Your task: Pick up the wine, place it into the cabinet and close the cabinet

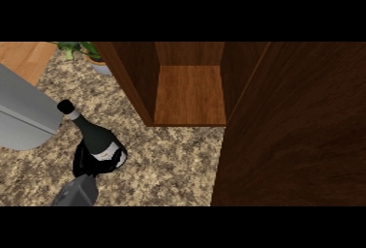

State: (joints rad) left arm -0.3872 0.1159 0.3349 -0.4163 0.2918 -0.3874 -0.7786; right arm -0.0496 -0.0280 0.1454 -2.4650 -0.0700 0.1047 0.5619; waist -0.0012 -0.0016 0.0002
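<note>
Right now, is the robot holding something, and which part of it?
Yes. Its left hand is curled round the wine bottle, gripping the lower body; the neck sticks out above the hand.

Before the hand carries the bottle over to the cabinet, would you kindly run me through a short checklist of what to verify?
1. Left hand curled round the wine bottle: ok, the fingers wrap its lower body.
2. Bottle clear of the counter: cannot tell, the hand hides its base.
3. Cabinet open: ok, the door is swung out at the right and the inner shelf shows.
4. Shelf free for the bottle: ok, nothing shows on the visible part.
5. Path to the opening: ok, only bare counter lies between; the grey appliance is on the far side.
6. Right hand ready for the door: cannot tell, it is out of view.
</note>
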